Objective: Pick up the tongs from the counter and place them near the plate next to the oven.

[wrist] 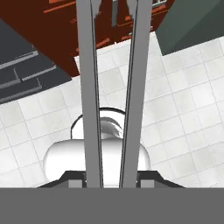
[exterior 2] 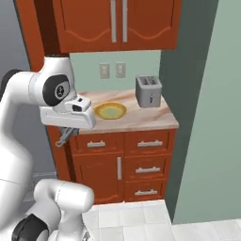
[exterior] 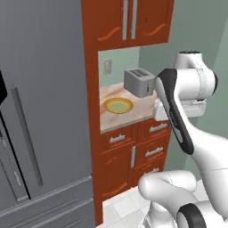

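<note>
— Can you read any lettering, label, brand or number for me here?

— No, you have nothing legible. The toaster [exterior 2: 148, 91] shows you a plain grey face with a dark mark too small to read, and the two wall outlets [exterior 2: 112, 70] above the counter [exterior 2: 160, 117] are blank plates. The cabinet doors [exterior 2: 117, 23] and drawer fronts [exterior 2: 150, 144] carry handles but no writing.

— And the plate or the tongs?

— The plate [exterior 2: 110, 111] gives you colour and no print. In the hand view the tongs [wrist: 113, 96] are bare grey metal, unmarked along both arms.
</note>
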